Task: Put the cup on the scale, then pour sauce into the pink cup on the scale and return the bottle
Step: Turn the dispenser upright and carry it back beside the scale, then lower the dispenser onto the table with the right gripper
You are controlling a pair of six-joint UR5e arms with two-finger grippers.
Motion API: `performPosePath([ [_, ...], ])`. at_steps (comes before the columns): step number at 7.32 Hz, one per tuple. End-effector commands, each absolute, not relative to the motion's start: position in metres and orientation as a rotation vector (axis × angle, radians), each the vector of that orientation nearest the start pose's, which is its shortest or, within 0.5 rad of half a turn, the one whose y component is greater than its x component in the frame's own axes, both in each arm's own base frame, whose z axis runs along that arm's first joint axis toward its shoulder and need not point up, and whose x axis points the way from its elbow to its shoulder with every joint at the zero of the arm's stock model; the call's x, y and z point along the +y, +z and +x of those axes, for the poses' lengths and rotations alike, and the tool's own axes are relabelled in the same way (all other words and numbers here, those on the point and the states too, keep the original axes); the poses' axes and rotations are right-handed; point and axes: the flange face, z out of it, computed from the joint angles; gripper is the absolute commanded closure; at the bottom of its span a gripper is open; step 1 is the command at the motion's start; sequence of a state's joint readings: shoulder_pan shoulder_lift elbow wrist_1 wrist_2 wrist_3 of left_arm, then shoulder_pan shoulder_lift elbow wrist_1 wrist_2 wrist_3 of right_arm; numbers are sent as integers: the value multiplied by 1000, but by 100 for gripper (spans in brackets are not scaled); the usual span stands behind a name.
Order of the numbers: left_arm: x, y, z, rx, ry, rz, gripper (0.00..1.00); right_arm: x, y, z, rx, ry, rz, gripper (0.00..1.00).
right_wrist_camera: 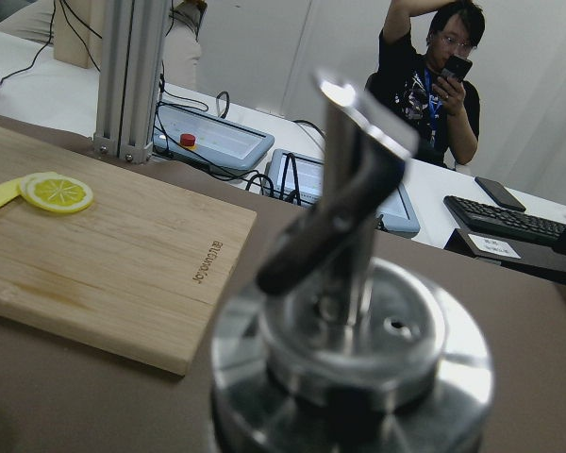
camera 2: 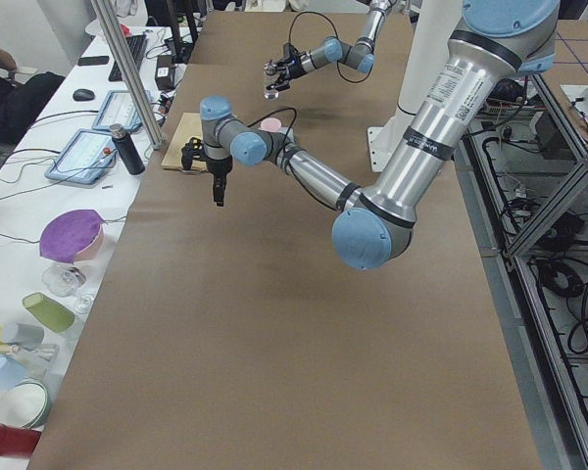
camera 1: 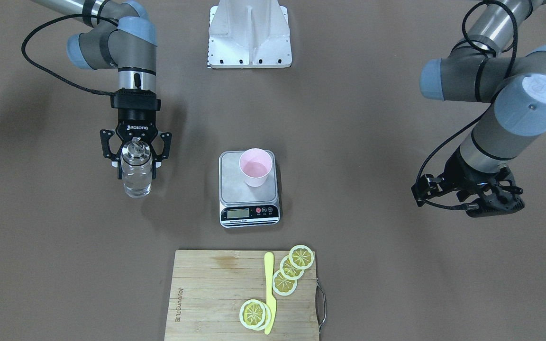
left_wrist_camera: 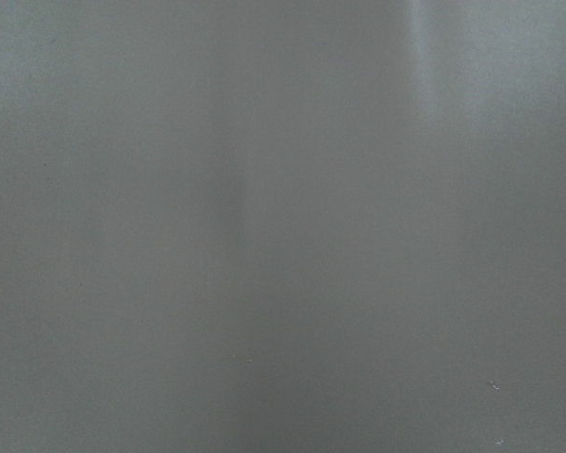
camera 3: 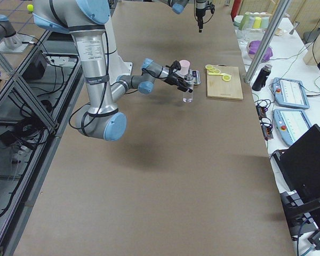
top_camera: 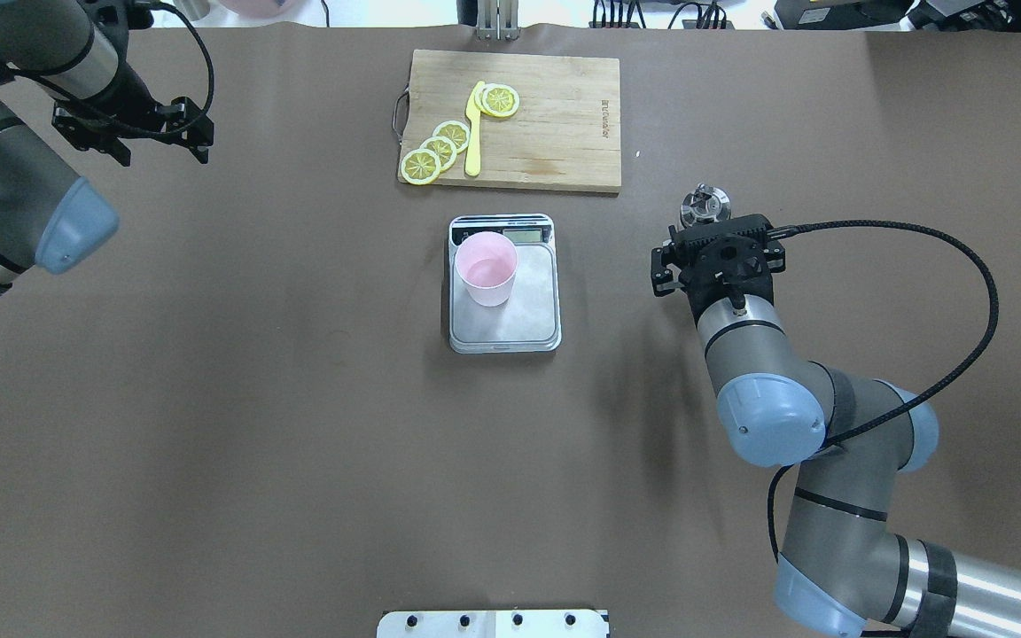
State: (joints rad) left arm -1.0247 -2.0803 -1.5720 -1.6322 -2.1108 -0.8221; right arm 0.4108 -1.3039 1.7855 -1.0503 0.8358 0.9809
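Observation:
The pale pink cup (camera 1: 255, 166) stands upright on the silver scale (camera 1: 232, 184), toward its back right in the front view; both also show in the overhead view, the cup (top_camera: 487, 268) and the scale (top_camera: 528, 310). My right gripper (camera 1: 137, 170) is shut on the clear glass bottle (camera 1: 136, 179) from the side, fingers against both flanks. The bottle is upright, well to the side of the scale, held well above the table. Its metal pourer cap (right_wrist_camera: 349, 349) fills the right wrist view. My left gripper (top_camera: 134, 133) hangs open and empty, far from the scale.
A wooden cutting board (camera 1: 206, 293) with lemon slices (camera 1: 285, 282) and a yellow knife (camera 1: 269, 293) lies beyond the scale. The white robot base mount (camera 1: 250, 35) is at the robot's edge. A person (right_wrist_camera: 434, 85) sits past the table's end.

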Motion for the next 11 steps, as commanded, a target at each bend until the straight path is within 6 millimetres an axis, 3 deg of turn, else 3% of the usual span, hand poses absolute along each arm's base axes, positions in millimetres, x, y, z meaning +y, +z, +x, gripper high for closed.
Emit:
performPosePath([
  [1,-624,359,283,759,-110,102,1,-439,349,-425,-598,271,964,100],
  [4,-624,359,283,759,-108,103,1,-447,356,-422,-676,309,912,100],
  [11,-624,359,283,757,-106,104,1,-450,384,-438,-634,285,885,100],
])
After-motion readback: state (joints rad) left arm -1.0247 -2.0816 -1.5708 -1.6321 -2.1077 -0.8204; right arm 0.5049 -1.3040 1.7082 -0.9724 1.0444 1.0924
